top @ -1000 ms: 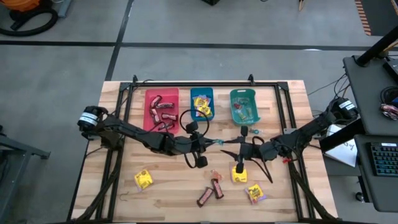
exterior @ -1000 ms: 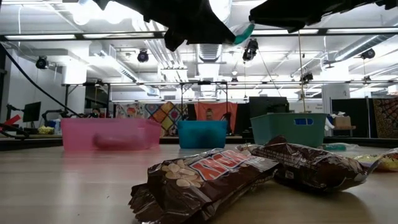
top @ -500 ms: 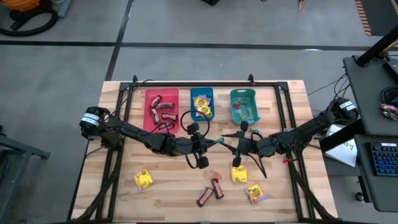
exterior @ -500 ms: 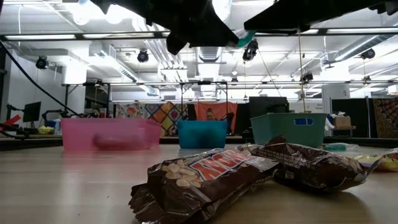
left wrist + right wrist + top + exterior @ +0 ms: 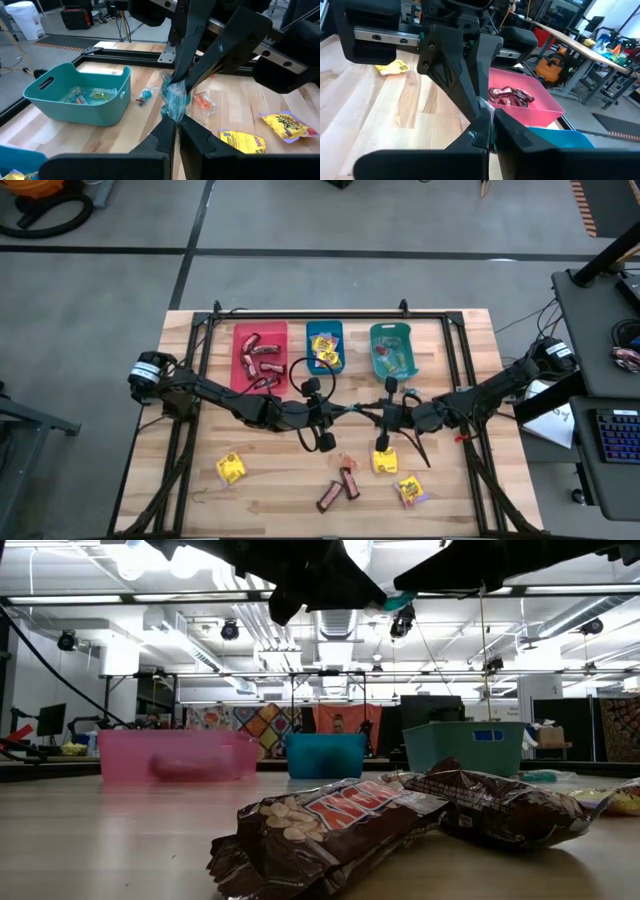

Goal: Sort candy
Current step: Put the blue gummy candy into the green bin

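The left gripper (image 5: 176,125) and the right gripper (image 5: 487,117) meet tip to tip above the middle of the bench (image 5: 280,480), and both pinch the same teal twist-wrapped sweet (image 5: 175,99), each with its fingers closed narrow on the wrapper, so this looks like a handover in mid-air. Much of the sorting seems done: the pink bin (image 5: 259,357) along the far edge holds several brown bars, the blue bin (image 5: 324,346) beside it holds yellow packets, and the teal bin (image 5: 392,349) holds a few twist-wrapped pieces. Left to sort on the wood are two brown bars (image 5: 338,488) near the front edge, three yellow packets (image 5: 231,469) spread along the front half, another small teal sweet (image 5: 145,95) just beside the teal bin, and an orange-tinted one (image 5: 203,101) nearby. The held sweet most likely belongs in the teal bin.
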